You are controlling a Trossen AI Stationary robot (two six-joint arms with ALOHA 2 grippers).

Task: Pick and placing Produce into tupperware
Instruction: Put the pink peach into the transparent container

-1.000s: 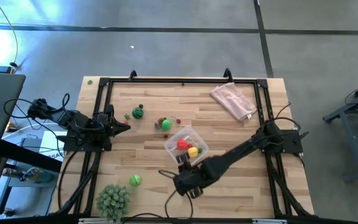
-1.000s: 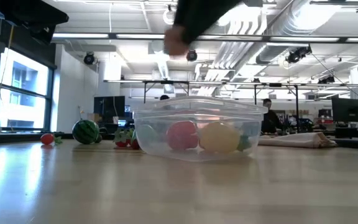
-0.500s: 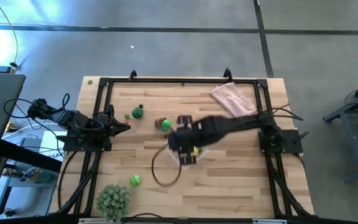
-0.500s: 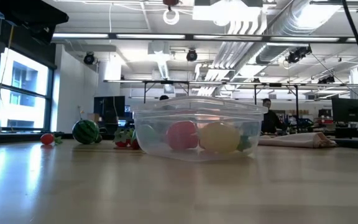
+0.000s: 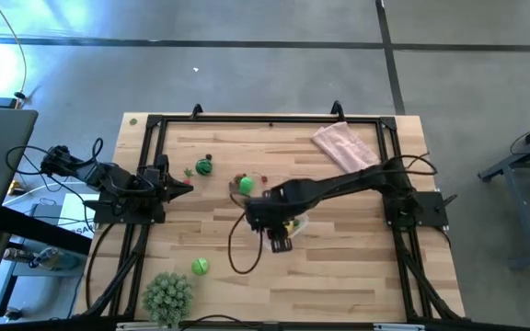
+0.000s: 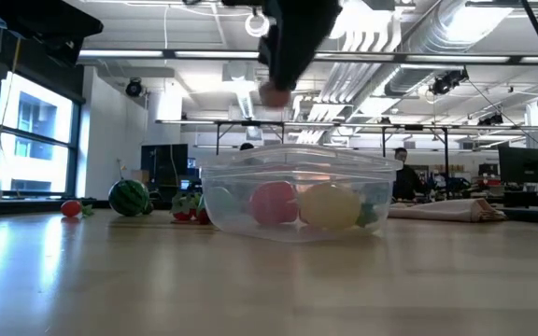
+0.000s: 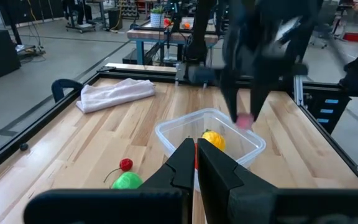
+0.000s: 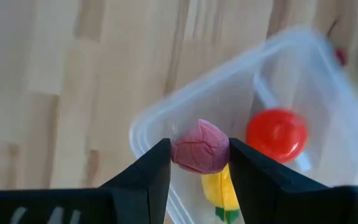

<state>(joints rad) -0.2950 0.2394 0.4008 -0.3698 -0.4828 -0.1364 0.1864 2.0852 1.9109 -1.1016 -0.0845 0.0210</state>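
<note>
The clear tupperware (image 6: pixel 292 196) stands mid-table, with a red piece (image 8: pixel 276 134) and a yellow piece (image 8: pixel 219 190) inside. My right gripper (image 8: pixel 199 152) hangs over its near side (image 5: pixel 282 230), shut on a small pinkish-purple produce piece (image 8: pixel 199 146). A striped green piece (image 5: pixel 203 167), a green one (image 5: pixel 245 184) and a small red one (image 5: pixel 263 177) lie on the table left of and beyond the container. Another green piece (image 5: pixel 199 267) lies nearer the front. My left gripper (image 7: pixel 196 155) is shut and waits at the table's left side (image 5: pixel 187 188). My right gripper pinches the pinkish-purple piece (image 8: pixel 199 149) between its two fingers (image 8: pixel 151 171), one on either flank. The fingers come from above, pointing down. The piece is lifted clear, hanging above the container's open top (image 6: pixel 274 93).
A pink cloth (image 5: pixel 346 147) lies at the far right. A spiky pale-green ball plant (image 5: pixel 167 294) sits at the near left corner. A black frame (image 5: pixel 265 119) runs round the table. A loose cable (image 5: pixel 237 253) loops below the right arm.
My right gripper, carrying the pinkish piece, swung from the table's near side toward the far side across the container, rising out of the low view, then came back down a little over the container. The container and the loose produce have not moved.
</note>
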